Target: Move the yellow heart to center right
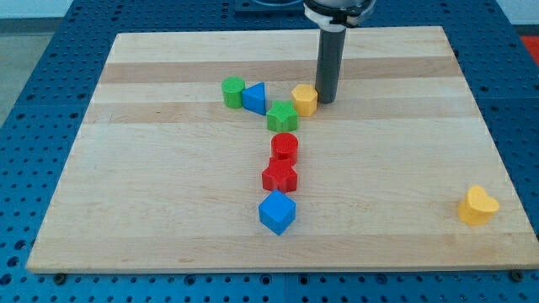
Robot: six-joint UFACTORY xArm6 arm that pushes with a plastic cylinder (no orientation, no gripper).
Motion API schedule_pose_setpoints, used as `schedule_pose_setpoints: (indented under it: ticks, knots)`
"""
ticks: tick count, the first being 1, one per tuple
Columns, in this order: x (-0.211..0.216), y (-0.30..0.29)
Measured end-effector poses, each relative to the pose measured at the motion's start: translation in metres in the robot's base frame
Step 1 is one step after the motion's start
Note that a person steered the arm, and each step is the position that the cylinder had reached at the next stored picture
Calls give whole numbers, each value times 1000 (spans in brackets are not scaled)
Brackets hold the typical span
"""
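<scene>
The yellow heart lies near the board's lower right corner, far from the other blocks. My tip stands on the board at the view's upper middle, just right of a yellow hexagonal block and touching or nearly touching it. The tip is far up and to the left of the yellow heart.
A green cylinder, a blue triangular block and a green star sit in a row left of the yellow hexagon. Below them a red cylinder, a red star and a blue cube form a column. The wooden board lies on a blue pegboard.
</scene>
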State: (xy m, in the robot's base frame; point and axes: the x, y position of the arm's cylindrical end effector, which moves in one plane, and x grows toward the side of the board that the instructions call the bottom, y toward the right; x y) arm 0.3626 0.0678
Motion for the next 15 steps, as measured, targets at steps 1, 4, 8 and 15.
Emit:
schedule_pose_setpoints:
  ticks: [1, 4, 8, 15]
  knots:
    - [0, 4]
    - [139, 179]
    - [254, 164]
    - [253, 126]
